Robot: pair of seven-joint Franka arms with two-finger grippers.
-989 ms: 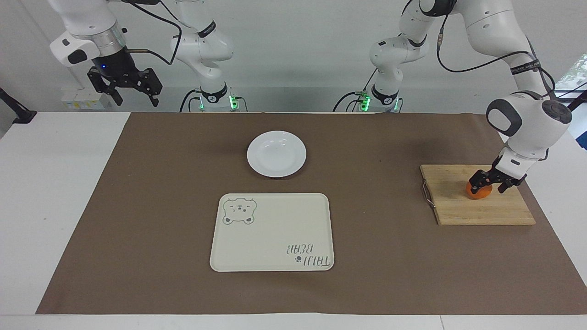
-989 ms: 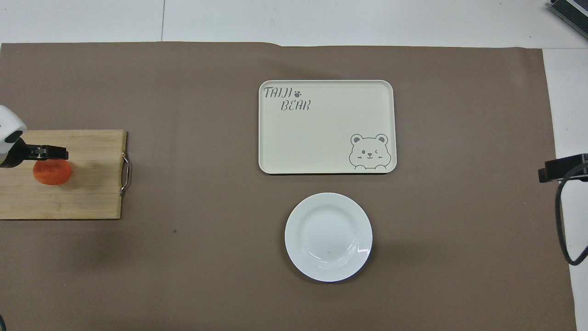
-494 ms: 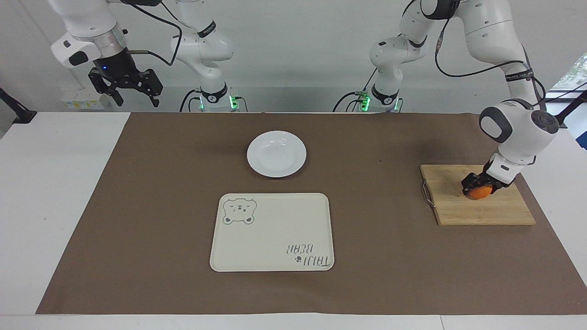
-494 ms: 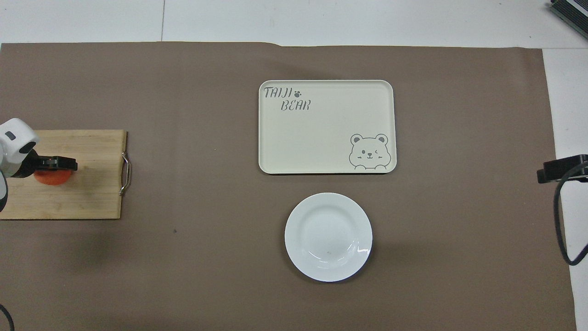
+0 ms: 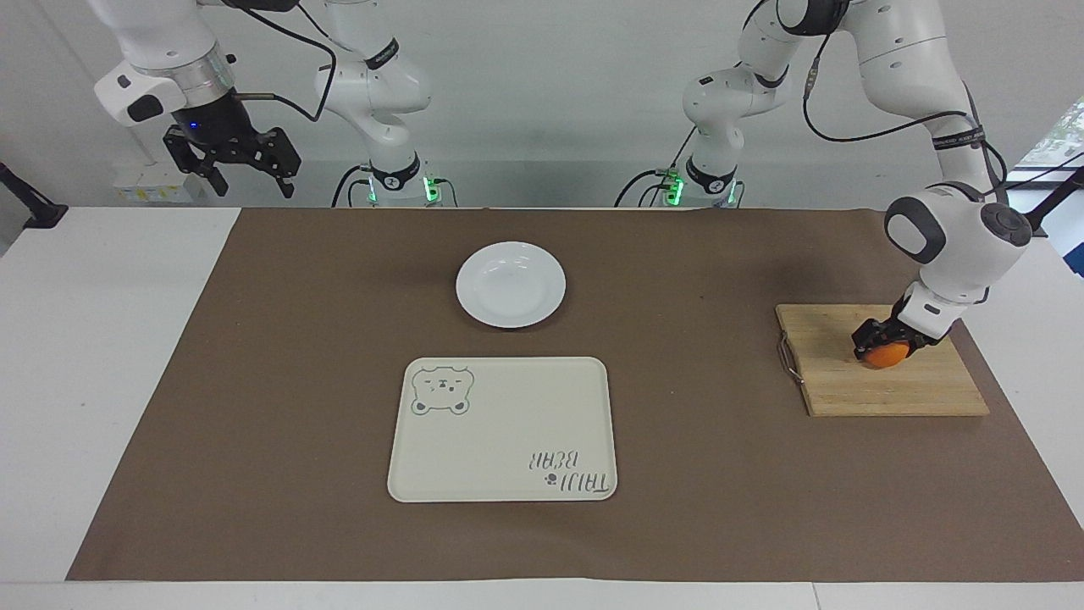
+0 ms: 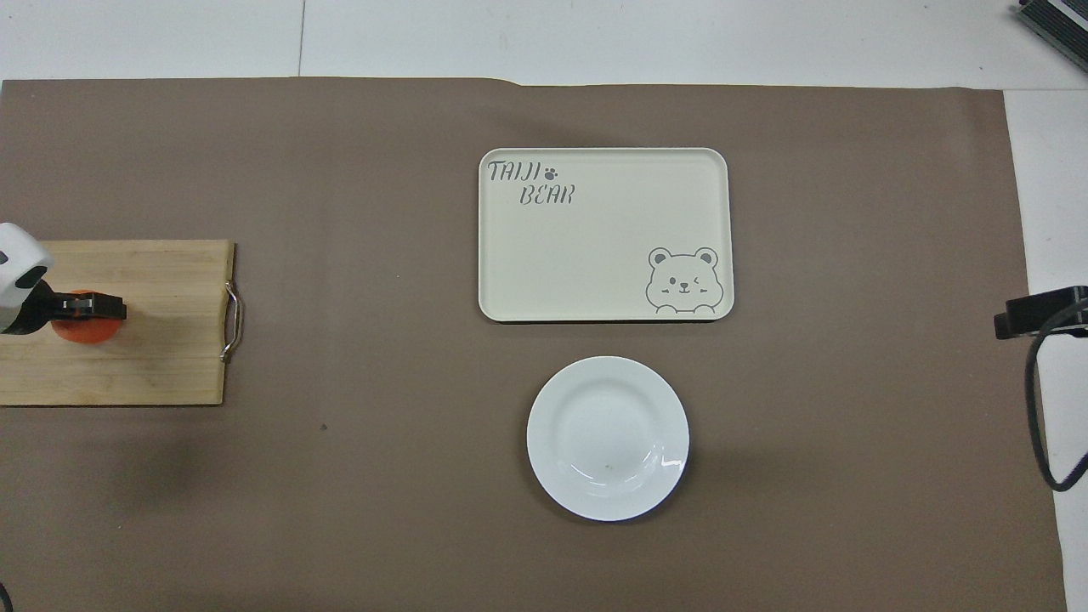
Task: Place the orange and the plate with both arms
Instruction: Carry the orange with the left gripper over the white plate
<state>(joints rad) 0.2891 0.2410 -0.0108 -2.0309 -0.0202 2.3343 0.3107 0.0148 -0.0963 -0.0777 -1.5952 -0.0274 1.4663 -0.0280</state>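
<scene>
Brown paper mat [image 5: 254, 381], round glossy plate [image 5: 511, 284], smooth orange [image 5: 883, 357]

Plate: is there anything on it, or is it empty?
Empty. The plate shows only bare white inside. The orange is on the wooden board, with the left gripper shut on it.

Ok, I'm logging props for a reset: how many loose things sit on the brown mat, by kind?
Orange: 1
Plate: 1
Tray: 1
Cutting board: 1
Total: 4

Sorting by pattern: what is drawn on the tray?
A bear face and lettering on the tray; overhead view.
</scene>
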